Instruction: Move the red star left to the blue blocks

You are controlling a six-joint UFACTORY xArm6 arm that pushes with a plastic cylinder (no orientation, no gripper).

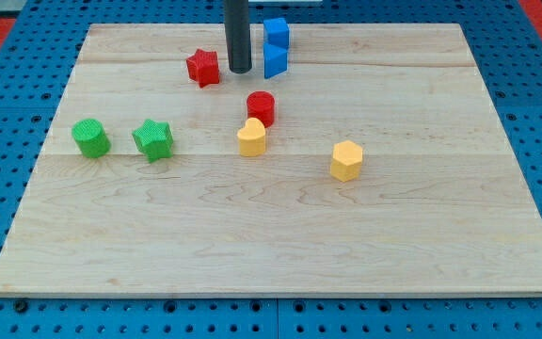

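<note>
My tip (240,71) rests on the wooden board (422,235) between the red star (202,68), close at its 9 o'clock, and the two blue blocks (275,47), just off at its 2 o'clock. I carry a bare rod with no jaws, so nothing opens or clamps. A red cylinder (261,106) and a yellow block (250,137) sit near my tip's 5 o'clock.

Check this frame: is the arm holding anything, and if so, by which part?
Nothing is held; the rod can only push. My tip stands on the board between the red star on the view's left and the two blue blocks, with a small gap to each.
</note>
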